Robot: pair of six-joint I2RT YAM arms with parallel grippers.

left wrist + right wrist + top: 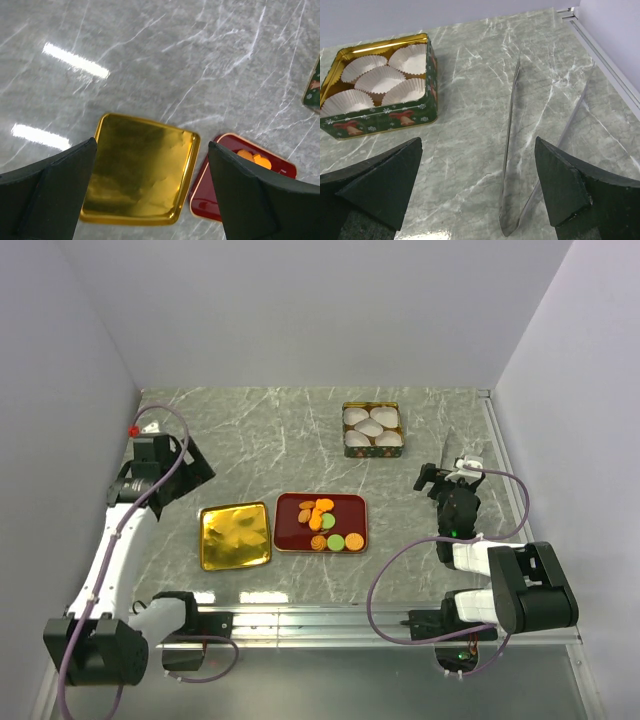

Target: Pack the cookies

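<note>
- Cookies (325, 524): small orange, green and tan pieces, clustered in the red tray (352, 506) at the middle of the surface (260, 430), towards its near edge.
- Cookies and left claw (192, 472): the cookies lie well to the claw's right. The gold tray (235, 536) sits between them, just beside the red tray on its left.
- Left wrist view: the left claw (152, 145) hangs above the gold tray (140, 170). A few orange cookies (255, 159) show beside the right finger, which partly hides them and the red tray (205, 202).
- Left claw, state: jaws spread wide, nothing between them, touching nothing.
- Cookies and right claw (450, 478): the cookies lie well to the claw's left. No cookie appears in the right wrist view.
- Right wrist view: the right claw (478, 142) hangs over the surface (470, 90). The tongs (509, 150) lie flat on it, seen between the two fingers, with their joined end nearest the camera and their arms spread away from it.
- Tin (380, 120): green, with a gold rim, ahead of the right claw and to its left. It holds white paper cups (380, 80), none with a cookie in it.
- Right claw, state: jaws spread wide and empty, apart from the tongs and the tin.
</note>
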